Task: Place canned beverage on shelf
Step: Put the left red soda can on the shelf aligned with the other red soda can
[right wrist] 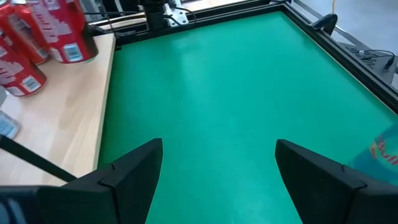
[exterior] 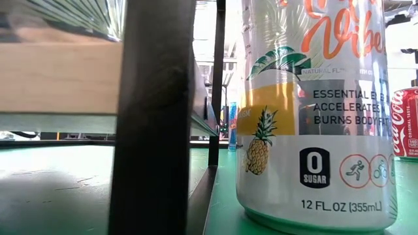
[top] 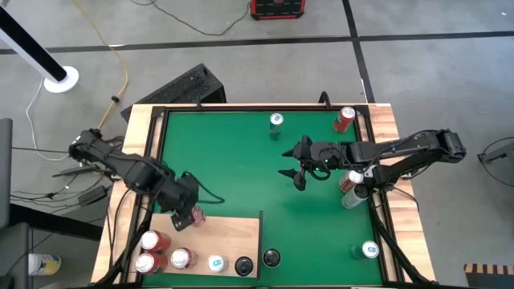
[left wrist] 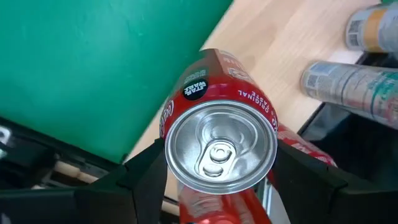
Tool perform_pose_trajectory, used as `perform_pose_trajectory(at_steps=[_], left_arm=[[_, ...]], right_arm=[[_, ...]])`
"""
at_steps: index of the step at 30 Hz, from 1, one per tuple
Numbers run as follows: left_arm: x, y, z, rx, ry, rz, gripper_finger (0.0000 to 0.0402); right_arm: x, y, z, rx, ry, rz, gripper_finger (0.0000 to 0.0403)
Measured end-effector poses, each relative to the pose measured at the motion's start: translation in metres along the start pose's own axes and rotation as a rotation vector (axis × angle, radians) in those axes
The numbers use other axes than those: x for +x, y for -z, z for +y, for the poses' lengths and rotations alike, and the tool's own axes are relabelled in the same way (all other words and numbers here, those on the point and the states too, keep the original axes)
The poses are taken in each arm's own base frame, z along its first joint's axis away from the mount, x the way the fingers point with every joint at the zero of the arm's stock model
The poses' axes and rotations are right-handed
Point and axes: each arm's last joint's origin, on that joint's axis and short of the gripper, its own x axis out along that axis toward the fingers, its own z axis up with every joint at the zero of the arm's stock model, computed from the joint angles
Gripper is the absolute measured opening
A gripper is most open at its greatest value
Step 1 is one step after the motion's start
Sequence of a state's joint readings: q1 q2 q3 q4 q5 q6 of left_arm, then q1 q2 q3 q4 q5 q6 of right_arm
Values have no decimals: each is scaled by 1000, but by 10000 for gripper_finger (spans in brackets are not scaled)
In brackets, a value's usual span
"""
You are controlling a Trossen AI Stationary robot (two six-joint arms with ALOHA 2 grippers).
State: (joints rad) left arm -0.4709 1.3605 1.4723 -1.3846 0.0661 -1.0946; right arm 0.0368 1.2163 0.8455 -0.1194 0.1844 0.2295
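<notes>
The left gripper (left wrist: pixel 217 180) has its dark fingers (left wrist: pixel 140 177) pressed to either side of a red aluminium cola can with a silver pull-tab lid (left wrist: pixel 221 152), so the can sits squarely between them, its long axis running straight away from the wrist. In the high view this gripper (top: pixel 189 210) hangs over the near-left corner of the green mat (top: pixel 241 160), right at the edge of the pale, light-grained wooden shelf board (top: pixel 233 233). The held can (top: pixel 196 215) is well above that board, not touching it. A row of other cans (top: pixel 178 258) already stands along the shelf's near side, so the free wood lies on the mat-facing side of the fingers, and I judge the set-down turns on keeping the can upright over that bare strip.

The right gripper (top: pixel 299 172) hovers over the middle of the mat with its fingers spread wide and empty (right wrist: pixel 214 180), well apart from the shelf. The mat is smooth and matte, the shelf flat and rectangular, the cans glossy cylinders
</notes>
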Motion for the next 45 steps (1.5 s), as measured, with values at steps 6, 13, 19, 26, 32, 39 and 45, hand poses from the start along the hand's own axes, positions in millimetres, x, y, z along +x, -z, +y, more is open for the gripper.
perform_pose_trajectory(at_steps=[6, 13, 19, 26, 32, 39, 45], left_arm=[[23, 10, -23, -23, -24, 54, 232], [47, 13, -38, -7, -66, 119, 232], [50, 19, -42, -20, -71, 131, 232], [50, 27, -44, -14, -77, 132, 232], [50, 31, -46, -5, -80, 127, 232], [58, 35, -51, 6, -88, 157, 232], [64, 37, -55, 5, -89, 182, 231]], right_arm=[[0, 1, 1, -2, -5, 5, 335], [0, 1, 1, -3, -4, 5, 335], [0, 1, 1, -5, -4, 6, 335], [0, 1, 0, -29, -2, 5, 335], [0, 0, 0, -28, -1, 5, 335], [0, 0, 0, -28, -1, 5, 335], [0, 0, 0, -27, -2, 3, 335]])
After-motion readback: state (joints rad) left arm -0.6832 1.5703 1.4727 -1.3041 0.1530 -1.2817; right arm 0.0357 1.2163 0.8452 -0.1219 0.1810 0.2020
